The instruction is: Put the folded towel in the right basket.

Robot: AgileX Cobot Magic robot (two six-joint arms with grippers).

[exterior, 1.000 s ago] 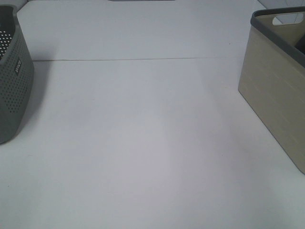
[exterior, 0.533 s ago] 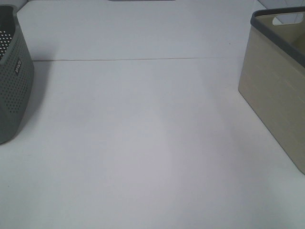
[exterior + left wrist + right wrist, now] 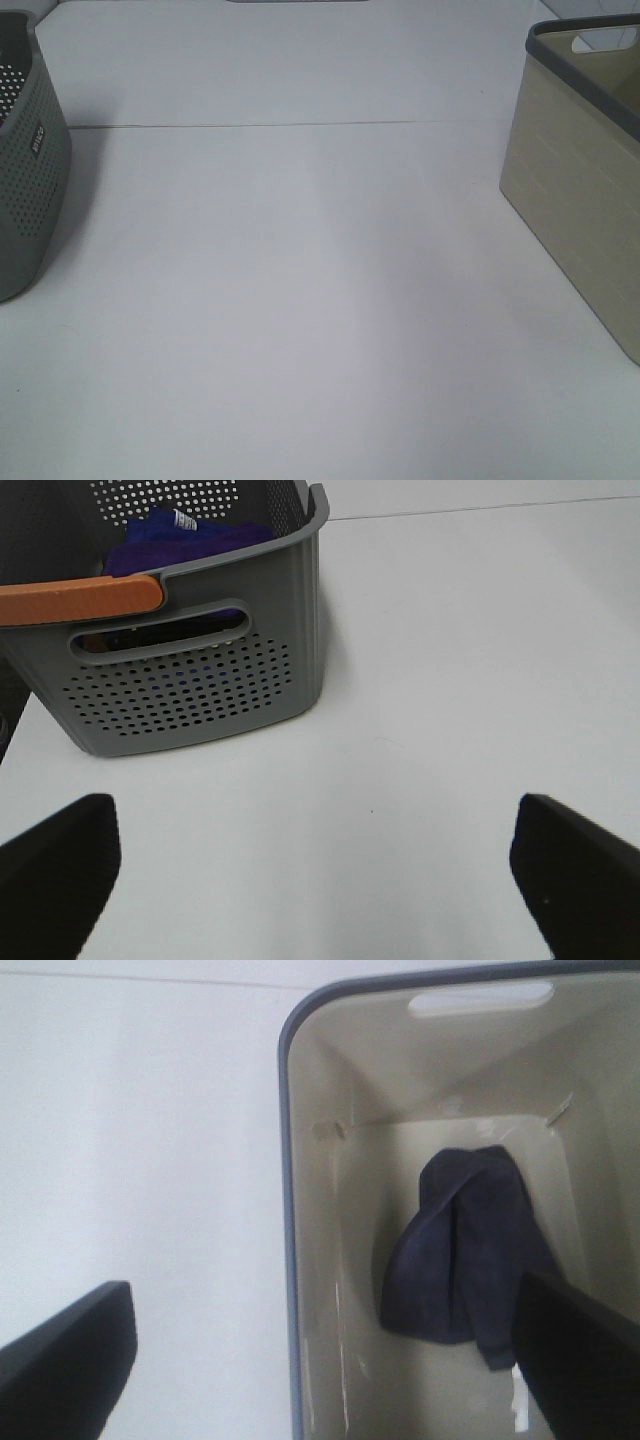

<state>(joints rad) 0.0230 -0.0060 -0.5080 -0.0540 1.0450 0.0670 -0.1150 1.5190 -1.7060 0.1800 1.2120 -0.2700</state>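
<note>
Dark towel (image 3: 462, 1250) down inside the beige right basket (image 3: 290, 1260), rumpled (fold half lost). Right fingers (image 3: 75, 1355) spread wide above it, gripping nothing. Left fingers (image 3: 55, 865) likewise apart, by the grey basket (image 3: 190, 695). Risk: snagging cloth on retreat.

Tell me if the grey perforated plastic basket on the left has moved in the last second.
No. The grey perforated plastic basket keeps its place against the table seam line.
</note>
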